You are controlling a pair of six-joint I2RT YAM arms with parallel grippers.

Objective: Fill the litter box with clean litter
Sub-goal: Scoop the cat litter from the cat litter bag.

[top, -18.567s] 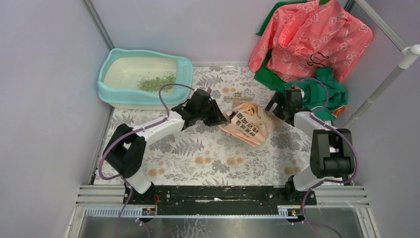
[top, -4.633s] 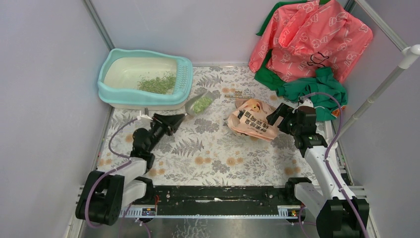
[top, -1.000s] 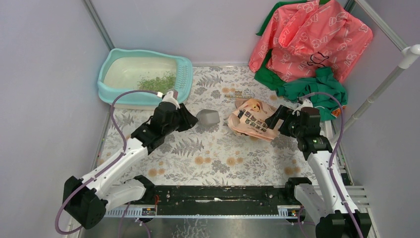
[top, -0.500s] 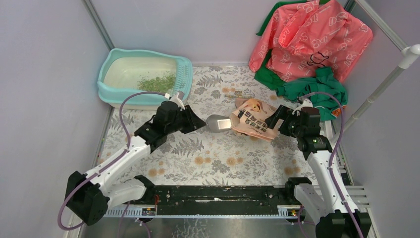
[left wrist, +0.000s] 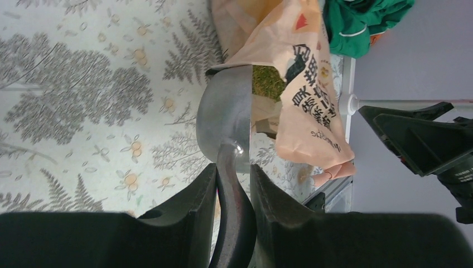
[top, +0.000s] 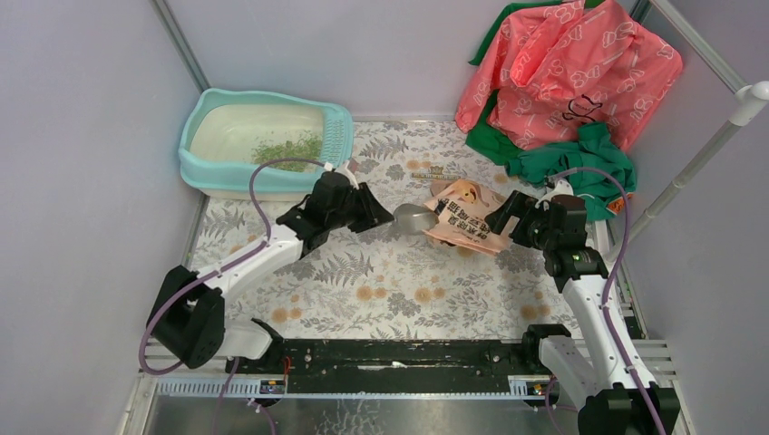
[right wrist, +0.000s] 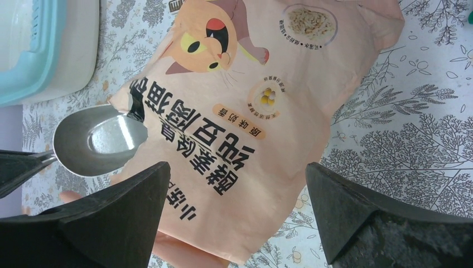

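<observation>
Litter box at ten o'clock looks barely filled, one thin patch of clean litter; left gripper clamps the empty scoop at the bag mouth, right gripper gapes.

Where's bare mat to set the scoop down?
Widest free patch: near mat, this side of the bag. Narrower, mostly bare strip along the far wall between litter box and clothes pile. Crowded: centre, scoop at bag mouth, left end effector and right end effector flanking.

In the left claw, a grey scoop, bowl at the mouth of the printed bag
</observation>
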